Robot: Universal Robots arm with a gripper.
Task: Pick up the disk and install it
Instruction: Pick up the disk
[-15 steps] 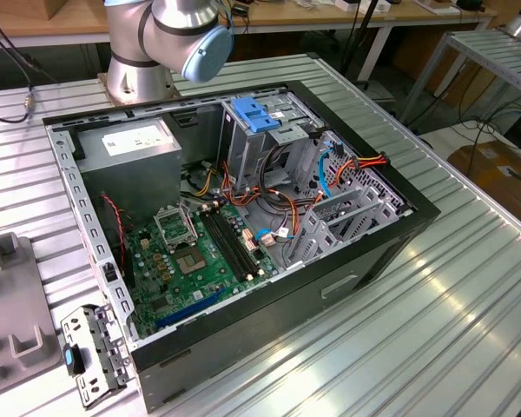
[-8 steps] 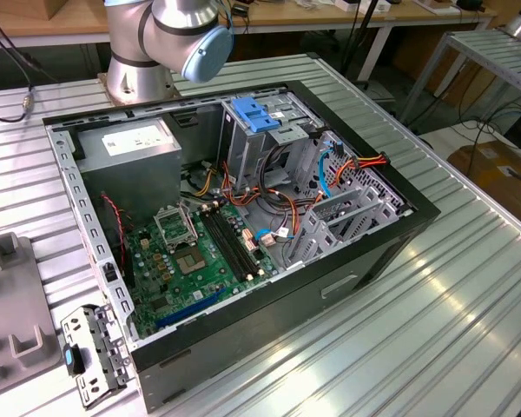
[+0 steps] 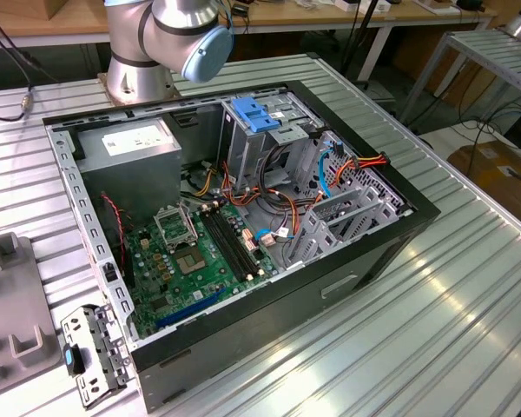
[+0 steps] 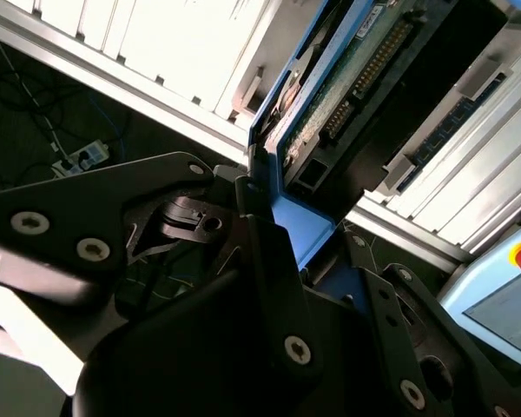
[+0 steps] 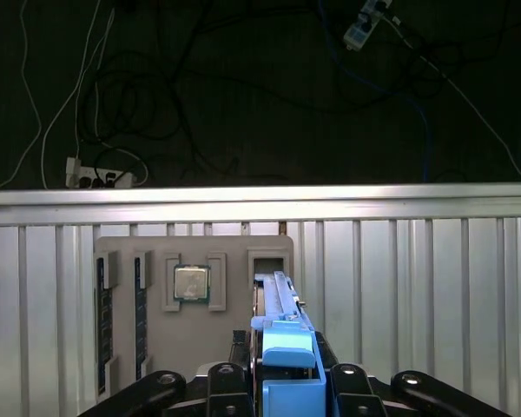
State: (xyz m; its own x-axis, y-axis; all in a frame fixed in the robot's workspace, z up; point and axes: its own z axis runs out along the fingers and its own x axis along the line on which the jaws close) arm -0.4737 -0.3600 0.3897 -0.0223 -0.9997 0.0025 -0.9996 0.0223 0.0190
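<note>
Both wrist views show the end effector closed tight on the disk, pinching its blue frame. In the second wrist view the disk's green board side shows. In the first wrist view the disk stands thin, edge on, and past it a grey tray with a small chip lies on the ribbed surface. The exterior view shows the open computer case, a blue bracket inside it and the arm.
</note>
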